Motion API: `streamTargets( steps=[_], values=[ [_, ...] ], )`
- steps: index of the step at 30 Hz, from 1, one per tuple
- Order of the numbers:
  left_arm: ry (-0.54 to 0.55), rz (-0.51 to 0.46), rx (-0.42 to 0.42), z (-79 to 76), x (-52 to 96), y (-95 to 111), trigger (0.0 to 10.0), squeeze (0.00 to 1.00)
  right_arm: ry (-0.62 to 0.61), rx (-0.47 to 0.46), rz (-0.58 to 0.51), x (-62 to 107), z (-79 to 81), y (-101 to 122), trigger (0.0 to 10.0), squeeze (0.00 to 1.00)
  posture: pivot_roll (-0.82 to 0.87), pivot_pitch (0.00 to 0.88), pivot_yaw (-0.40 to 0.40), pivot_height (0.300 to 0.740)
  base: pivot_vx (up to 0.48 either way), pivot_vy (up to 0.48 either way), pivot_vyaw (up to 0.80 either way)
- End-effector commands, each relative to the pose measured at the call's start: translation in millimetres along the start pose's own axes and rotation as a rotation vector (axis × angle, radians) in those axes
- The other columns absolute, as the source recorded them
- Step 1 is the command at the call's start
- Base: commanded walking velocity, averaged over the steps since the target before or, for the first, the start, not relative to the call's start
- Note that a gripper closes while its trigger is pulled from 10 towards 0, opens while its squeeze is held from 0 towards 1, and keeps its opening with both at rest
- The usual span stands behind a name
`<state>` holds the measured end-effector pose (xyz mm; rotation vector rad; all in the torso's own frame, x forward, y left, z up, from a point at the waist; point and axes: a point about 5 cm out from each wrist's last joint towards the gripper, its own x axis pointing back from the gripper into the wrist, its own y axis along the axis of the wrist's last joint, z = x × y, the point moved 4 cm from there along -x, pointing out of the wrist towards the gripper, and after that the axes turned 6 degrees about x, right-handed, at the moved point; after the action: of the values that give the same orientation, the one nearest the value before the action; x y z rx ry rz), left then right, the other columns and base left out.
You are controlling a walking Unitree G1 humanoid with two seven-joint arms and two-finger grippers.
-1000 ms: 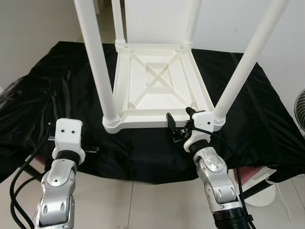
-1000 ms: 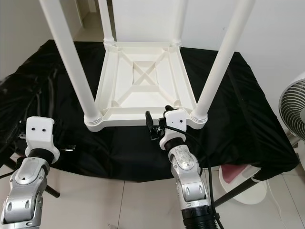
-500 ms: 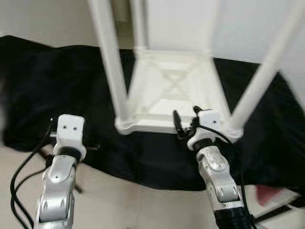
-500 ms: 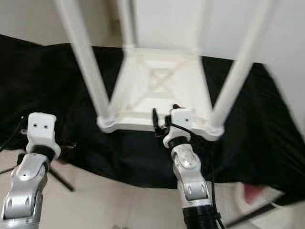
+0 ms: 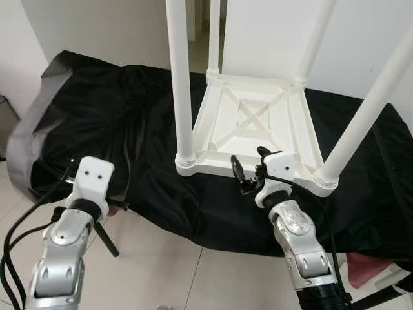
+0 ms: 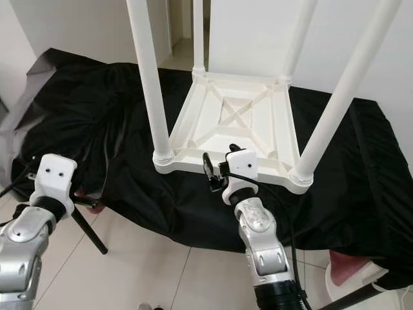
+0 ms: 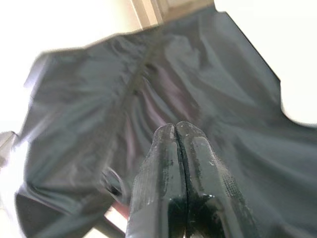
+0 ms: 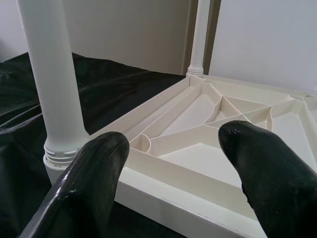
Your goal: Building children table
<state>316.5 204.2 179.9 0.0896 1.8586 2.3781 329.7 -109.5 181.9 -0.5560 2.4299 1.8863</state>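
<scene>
A white plastic children's table [image 5: 258, 129] lies upside down on a black cloth [image 5: 116, 123] spread over a raised work surface, its ribbed underside facing up and its four legs standing toward the ceiling. That inverted pose looks deliberate: with the top flat on the cloth, the leg sockets at the corners are open to reach from above, and the cloth probably guards the tabletop from scuffs. The near-left leg [image 5: 181, 77] and near-right leg [image 5: 368, 110] both sit in their corner sockets, as do the two far legs, so the assembly appears far along. Each leg's long axis runs roughly vertical, splaying slightly outward as it rises; the tabletop's frame runs away from the robot.

The right gripper [image 5: 248, 169] hovers at the near rim of the tabletop, between the two near legs, its fingers spread apart with nothing between them; in the right wrist view the rim lies just ahead of the two pads, seemingly lined up for a grip on the edge. The left gripper [image 7: 176, 163] hangs well to the left, off the table, over the draped cloth, its fingers pressed together and empty.
</scene>
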Motion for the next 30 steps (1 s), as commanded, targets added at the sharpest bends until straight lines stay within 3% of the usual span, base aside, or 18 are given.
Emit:
streamTargets(
  steps=[1,8,14,20,30],
  values=[
    [0.017,0.003,0.007,4.0,-1.3,-0.8,10.0,0.0,0.001,-0.006,0.002,0.0,1.5,-0.4,10.0,0.0,-0.02,0.054,0.028,0.74,0.0,0.439,0.0],
    [0.036,-0.029,-0.011,1.1,-5.1,5.3,10.0,0.0,0.005,-0.018,0.006,1.2,6.3,-1.4,10.0,0.0,-0.02,0.057,0.029,0.74,0.0,0.444,0.0],
    [-0.021,-0.056,-0.026,-13.3,-6.5,11.4,10.0,0.0,0.006,-0.018,0.009,0.9,6.2,-1.4,10.0,0.0,-0.02,0.06,0.028,0.74,0.0,0.0,0.0],
    [-0.091,-0.069,-0.032,-30.6,-6.2,12.6,10.0,0.0,-0.007,-0.031,0.004,0.3,4.1,-0.1,10.0,0.0,-0.02,0.061,0.029,0.74,0.0,-0.423,0.0],
    [-0.073,-0.053,-0.013,-26.3,-7.8,10.0,10.0,0.0,-0.01,-0.031,0.009,0.6,4.3,-1.5,10.0,0.0,-0.02,0.061,0.032,0.74,0.0,-0.025,0.0]
  ],
)
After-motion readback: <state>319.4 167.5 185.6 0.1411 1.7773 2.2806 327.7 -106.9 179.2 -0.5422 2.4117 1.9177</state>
